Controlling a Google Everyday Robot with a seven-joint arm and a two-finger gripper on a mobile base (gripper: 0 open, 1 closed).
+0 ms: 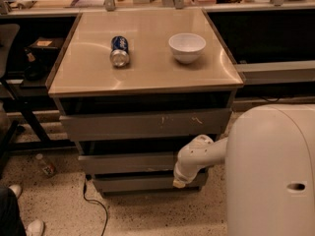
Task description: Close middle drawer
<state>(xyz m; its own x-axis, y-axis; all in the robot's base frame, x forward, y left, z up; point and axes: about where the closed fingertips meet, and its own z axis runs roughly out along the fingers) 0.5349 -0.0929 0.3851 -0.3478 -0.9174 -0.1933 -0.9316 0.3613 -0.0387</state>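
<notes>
The middle drawer [128,163] is a wide plain grey front under the scratched top drawer front [147,124] and above the narrower lowest front [138,183]. A dark gap shows above it, and it stands slightly forward of the lowest front. My white arm reaches left from my body [275,171] at the lower right. The gripper [178,183] is at the arm's pale tip, low at the right end of the middle drawer front, over the lowest drawer front. Whether it touches the front I cannot tell.
A blue can [119,50] lies on its side and a white bowl [187,47] stands on the beige cabinet top [147,75]. A small bottle [46,165], a black cable [96,205] and a person's shoe [34,226] are on the speckled floor at left.
</notes>
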